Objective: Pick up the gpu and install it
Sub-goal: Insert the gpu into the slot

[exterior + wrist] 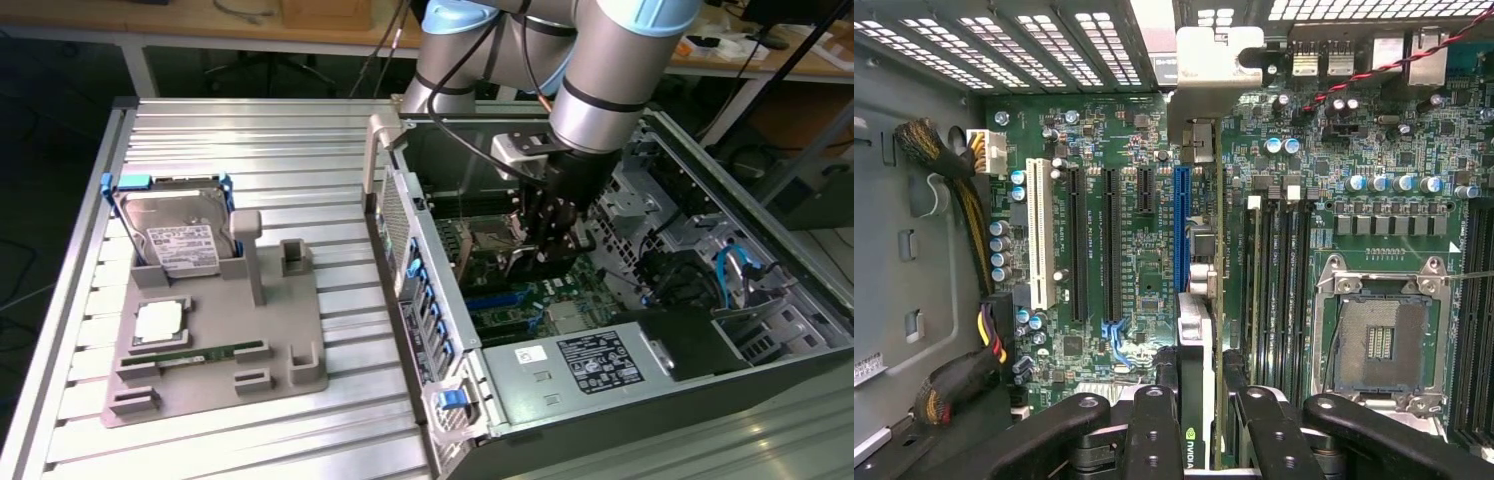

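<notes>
Inside the open computer case [441,300], my gripper [554,245] reaches down over the green motherboard [534,300]. In the wrist view the gripper [1199,435] is shut on the gpu [1197,340], a thin dark card seen edge-on between the two black fingers [1152,435]. The card's pale metal bracket [1219,60] points at the case's rear slot openings. The card hangs just beside and along the blue expansion slot [1181,225], slightly above the board. Whether its edge touches the slot I cannot tell.
A grey fixture [214,385] on the slatted table holds a silver hard drive [180,240], a processor chip [158,320] and a green memory stick [187,354]. In the case sit the power supply [601,362], a bare processor socket [1379,340] and cable bundles [949,160].
</notes>
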Robot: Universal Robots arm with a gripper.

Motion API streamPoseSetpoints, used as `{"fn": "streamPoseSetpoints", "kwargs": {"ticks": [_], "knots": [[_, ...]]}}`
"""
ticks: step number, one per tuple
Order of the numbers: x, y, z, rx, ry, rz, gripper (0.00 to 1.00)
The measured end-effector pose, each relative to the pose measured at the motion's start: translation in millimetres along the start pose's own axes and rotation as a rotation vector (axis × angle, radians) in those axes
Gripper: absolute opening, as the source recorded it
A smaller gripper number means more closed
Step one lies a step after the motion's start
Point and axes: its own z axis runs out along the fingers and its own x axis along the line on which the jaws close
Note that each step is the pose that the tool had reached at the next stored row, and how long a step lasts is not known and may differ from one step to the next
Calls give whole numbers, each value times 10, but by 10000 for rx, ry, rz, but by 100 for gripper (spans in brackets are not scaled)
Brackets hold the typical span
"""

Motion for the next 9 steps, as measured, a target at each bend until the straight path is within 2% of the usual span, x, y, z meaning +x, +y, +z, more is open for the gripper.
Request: {"fn": "streamPoseSetpoints", "kwargs": {"ticks": [6,9], "knots": [[15,29,-37,-2,2,0,27],[36,107,-39,2,4,-1,27]]}}
